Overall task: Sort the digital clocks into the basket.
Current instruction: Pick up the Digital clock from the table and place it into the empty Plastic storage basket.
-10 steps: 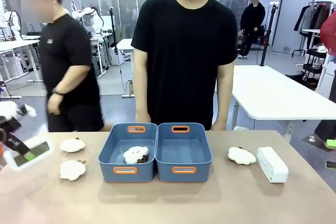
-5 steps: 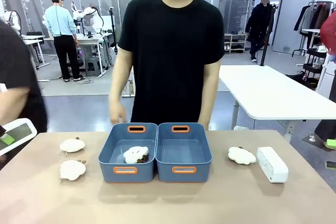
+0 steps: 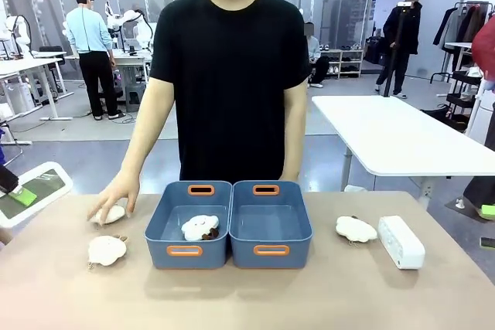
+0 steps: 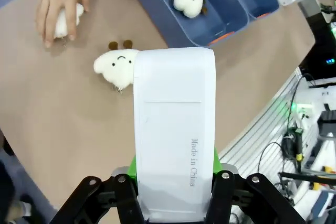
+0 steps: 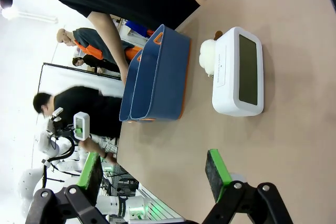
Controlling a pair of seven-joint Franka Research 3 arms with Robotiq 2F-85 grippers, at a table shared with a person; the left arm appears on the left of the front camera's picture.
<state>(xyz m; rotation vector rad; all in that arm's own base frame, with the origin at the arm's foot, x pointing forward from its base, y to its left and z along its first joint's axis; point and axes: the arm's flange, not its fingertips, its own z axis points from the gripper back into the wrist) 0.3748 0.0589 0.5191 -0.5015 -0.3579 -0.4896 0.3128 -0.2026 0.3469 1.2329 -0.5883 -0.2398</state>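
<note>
One pale brown table (image 3: 348,291) carries everything, and a person in a black T-shirt (image 3: 232,75) stands at its far side. The person's hand (image 3: 112,195) lies on a white plush toy (image 3: 113,213) at the table's left.

Two blue baskets with orange-rimmed handle slots stand touching, side by side, at the middle. The left basket (image 3: 155,237) holds a second plush toy (image 3: 200,228). The right basket (image 3: 300,231) stands beside it.

One digital clock (image 3: 401,242) stands on a long narrow side on the table to the right of the baskets and apart from them. In the right wrist view its grey-green screen faces sideways (image 5: 239,72). A third plush toy (image 3: 356,229) sits just beside it, between it and the right basket.

The other digital clock (image 4: 174,129) is pinched between the green pads of the left gripper (image 4: 174,174). It is held up off the table at the table's left end. In the left wrist view its plain white narrow side faces the camera, with "Made in China" in small grey letters along one edge. In the front view it shows tilted at the left margin (image 3: 35,191), screen upward. No other writing can be read.

A fourth plush toy (image 3: 107,250) lies on the table to the left of the left basket. In the left wrist view it sits just past the held clock's end (image 4: 116,66).

The right gripper (image 5: 155,174) has its fingers spread wide with nothing between them. It is above the table, near the standing clock.
</note>
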